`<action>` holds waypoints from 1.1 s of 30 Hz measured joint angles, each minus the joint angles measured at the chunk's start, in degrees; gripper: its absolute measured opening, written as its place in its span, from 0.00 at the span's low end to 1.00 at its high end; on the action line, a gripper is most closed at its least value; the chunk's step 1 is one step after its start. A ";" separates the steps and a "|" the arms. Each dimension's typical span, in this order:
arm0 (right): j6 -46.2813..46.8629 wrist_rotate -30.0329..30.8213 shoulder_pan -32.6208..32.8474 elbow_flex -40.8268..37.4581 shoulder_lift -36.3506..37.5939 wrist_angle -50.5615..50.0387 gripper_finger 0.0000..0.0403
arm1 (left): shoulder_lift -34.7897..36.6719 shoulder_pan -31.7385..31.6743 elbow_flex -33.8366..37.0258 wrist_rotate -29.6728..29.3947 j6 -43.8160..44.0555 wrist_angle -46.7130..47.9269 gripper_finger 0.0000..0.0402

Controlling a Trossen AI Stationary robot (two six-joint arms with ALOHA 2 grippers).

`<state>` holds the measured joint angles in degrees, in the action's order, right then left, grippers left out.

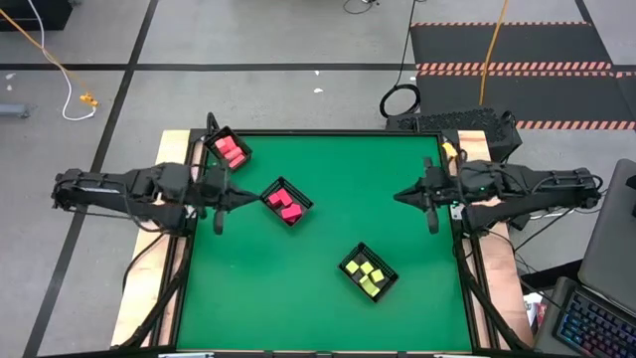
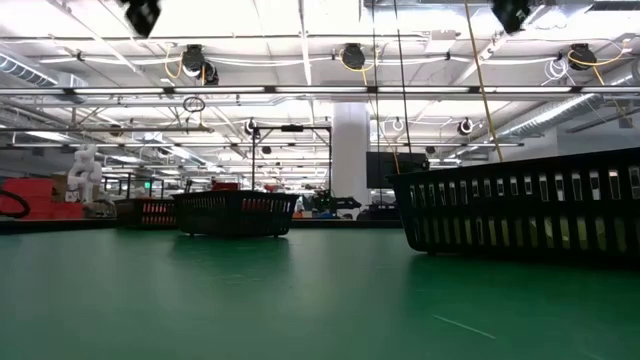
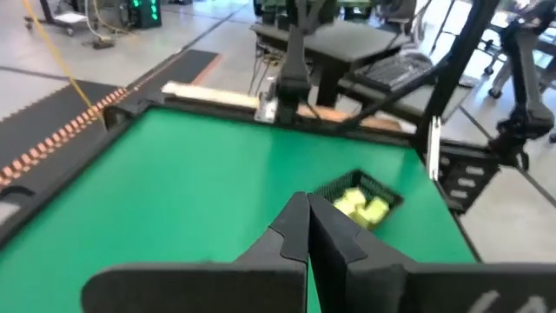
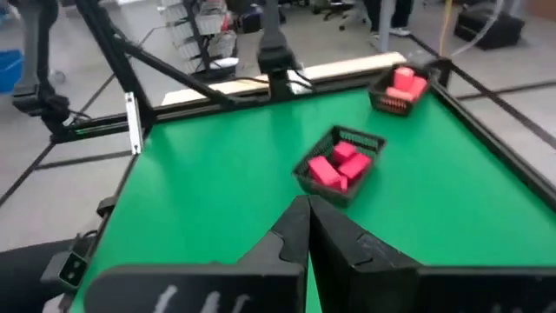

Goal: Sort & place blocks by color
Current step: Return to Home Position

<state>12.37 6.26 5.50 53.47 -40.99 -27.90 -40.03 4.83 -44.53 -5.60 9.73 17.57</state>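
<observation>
Evidently sorted, pink blocks (image 1: 231, 151): piled in the far-corner tray (image 1: 245, 151), at the table's far left corner.
Red blocks (image 1: 285, 202): in the middle tray (image 1: 306, 208), which sits left of centre on the table.
Yellow blocks (image 1: 366, 272): in the near tray (image 1: 391, 279), right of centre and well apart from the other two.
Loose pieces: none shows on the bare green table (image 1: 298, 288) in any view.
Colour mix: each tray shows a single colour on top. Whatever lies underneath cannot be seen.
Left gripper (image 3: 307, 204): fingers pressed together with nothing between them. It hangs above the table's left edge, just beside the middle tray, and faces across toward the near tray.
Right gripper (image 4: 306, 207): fingers also pressed together and empty. It sits above the right edge, opposite the left one, and faces the two trays of pink and red.
Done: as far as I can judge, every block is placed and grouped by colour.
Left: no sorting seems to be outstanding. Only parking the arms could remain, and both look pulled in to the table's sides.
</observation>
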 joint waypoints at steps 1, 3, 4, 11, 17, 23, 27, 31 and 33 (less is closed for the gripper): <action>0.92 0.63 0.00 -2.01 2.19 -0.04 0.00 | 2.17 0.36 2.10 -0.02 0.57 0.38 0.00; 2.54 2.63 0.38 -5.65 6.34 -0.04 0.00 | 6.30 1.46 6.35 -0.09 1.48 0.42 0.00; 2.67 3.43 0.59 -7.44 8.59 0.18 0.00 | 8.51 2.06 8.44 -0.23 1.85 -0.52 0.00; 2.30 7.36 1.51 -17.44 19.82 8.60 0.00 | 24.84 4.50 20.98 -4.59 2.85 -4.34 0.00; -0.65 7.28 1.53 -25.36 22.95 13.94 0.00 | 33.70 4.79 26.78 -5.00 1.73 -4.17 0.00; -1.82 7.12 1.53 -32.80 23.88 18.84 0.00 | 39.45 4.79 31.27 -4.24 0.50 -4.31 0.00; -2.70 5.57 1.53 -36.60 26.45 21.36 0.00 | 39.88 4.79 33.77 -1.55 -1.00 -6.07 0.00; -3.22 5.49 1.53 -40.50 30.50 23.08 0.00 | 39.87 4.79 37.38 -0.09 -3.87 -10.29 0.00; -3.46 5.49 1.45 -42.71 32.59 23.34 0.00 | 39.88 4.79 39.25 0.23 -5.14 -13.76 0.00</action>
<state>8.91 11.75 6.95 10.77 -8.40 -4.56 -0.14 9.62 -5.28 -5.37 4.59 3.81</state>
